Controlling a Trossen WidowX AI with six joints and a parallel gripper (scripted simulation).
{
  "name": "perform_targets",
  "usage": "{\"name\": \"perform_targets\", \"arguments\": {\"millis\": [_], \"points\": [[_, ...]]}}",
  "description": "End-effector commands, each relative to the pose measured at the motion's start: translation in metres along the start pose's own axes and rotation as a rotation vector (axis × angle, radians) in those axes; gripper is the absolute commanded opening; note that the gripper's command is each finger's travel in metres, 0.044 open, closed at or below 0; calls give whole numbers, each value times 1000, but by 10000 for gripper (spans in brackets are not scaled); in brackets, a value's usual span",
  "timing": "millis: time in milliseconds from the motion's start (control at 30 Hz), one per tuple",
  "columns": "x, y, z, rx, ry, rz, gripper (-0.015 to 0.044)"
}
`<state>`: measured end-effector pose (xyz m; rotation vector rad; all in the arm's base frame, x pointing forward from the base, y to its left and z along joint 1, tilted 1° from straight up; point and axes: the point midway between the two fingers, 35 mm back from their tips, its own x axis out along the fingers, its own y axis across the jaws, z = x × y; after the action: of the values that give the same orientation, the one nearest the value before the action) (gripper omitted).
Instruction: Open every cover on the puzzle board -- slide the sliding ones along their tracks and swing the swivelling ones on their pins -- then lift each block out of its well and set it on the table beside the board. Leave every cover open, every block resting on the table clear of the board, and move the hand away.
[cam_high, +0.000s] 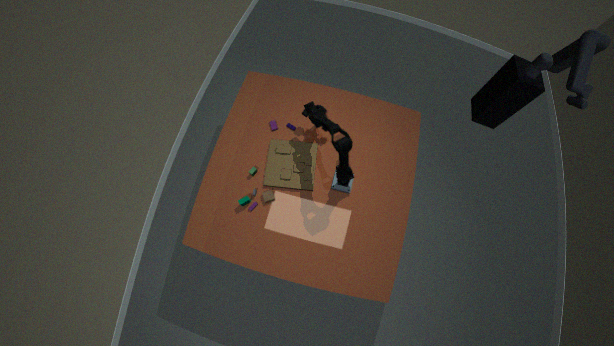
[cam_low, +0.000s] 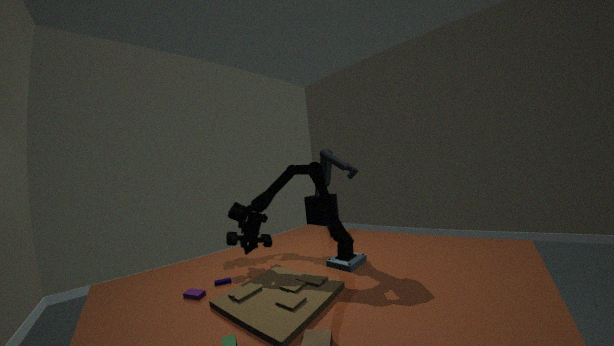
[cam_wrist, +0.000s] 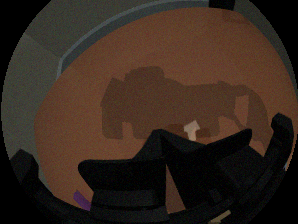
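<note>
While arm's shadow darkens part of puzzle board, wells and exact cover positions there cannot be read. Board lies on orange-brown table, near arm base. Gripper, closed on nothing, hangs above table beyond board edge; fingertips obscure in top view. Purple block and dark violet block lie beside board. Green block cut off by exterior frame. Blue-grey floor and drab walls surround.
</note>
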<state>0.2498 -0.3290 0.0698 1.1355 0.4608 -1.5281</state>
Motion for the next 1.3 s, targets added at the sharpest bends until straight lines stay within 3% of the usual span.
{"name": "perform_targets", "arguments": {"millis": [0, 1267], "points": [[-12, 10, -22, -118, 45, 21, 0], [-122, 11, -203, -1177, 365, 191, 0]]}}
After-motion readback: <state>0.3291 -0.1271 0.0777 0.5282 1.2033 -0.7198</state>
